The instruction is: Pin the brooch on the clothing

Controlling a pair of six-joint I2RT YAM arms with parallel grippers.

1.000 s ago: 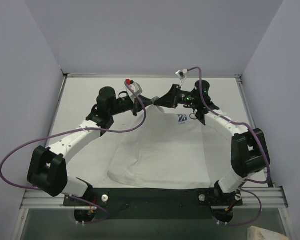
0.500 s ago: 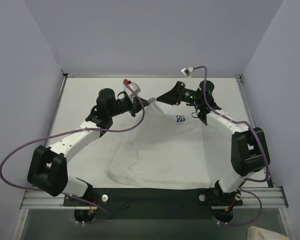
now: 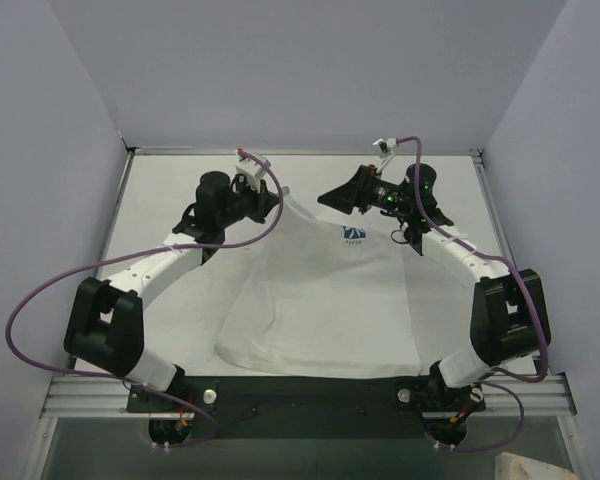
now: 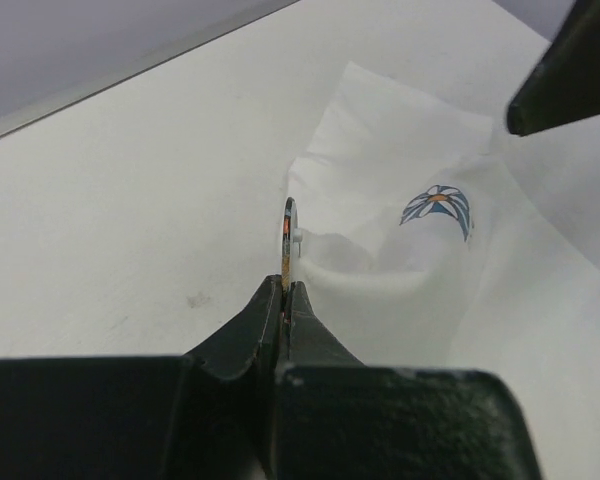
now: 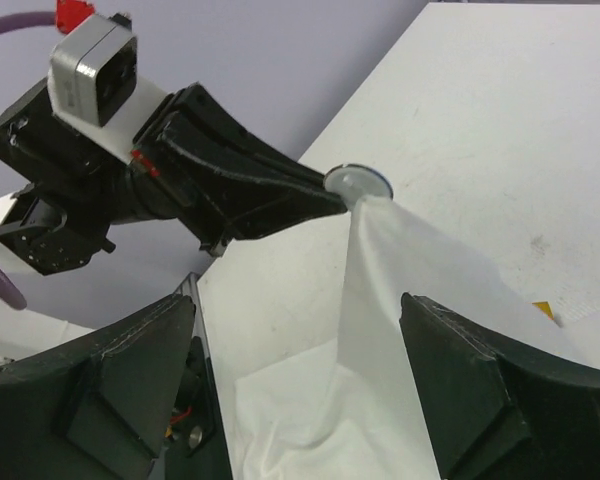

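**Brooch held at the collar end, right arm standing off**

On the left, the left arm reaches from its near base out to the far part of the bench, with its wrist turned to point right. The left fingers are shut tight on the lower rim of the brooch. In the left wrist view the little disc stands on edge above the fingertips, so its flat faces look sideways and its thin edge looks back along the fingers. A far corner of the T-shirt is drawn up into a peak that ends at the disc. I cannot tell whether the cloth is pinned there or only caught against it. The rest of the shirt lies spread towards the near edge, with the flower print just right of the peak.

The brooch is therefore in the left arm's keeping and lies to the left of the other arm, in the gap between the two wrists.

On the right, the right arm runs up the right side of the bench, its elbow out and its wrist bent to point left at the brooch. The right fingers are spread wide and hold nothing, clear of both the cloth and the disc. In the right wrist view they bracket the raised fold, with the disc ahead of them on their line.

My guess is that the next move turns on this head-on line. The right fingers would have to travel left along it to meet the disc's face or the cloth behind it.
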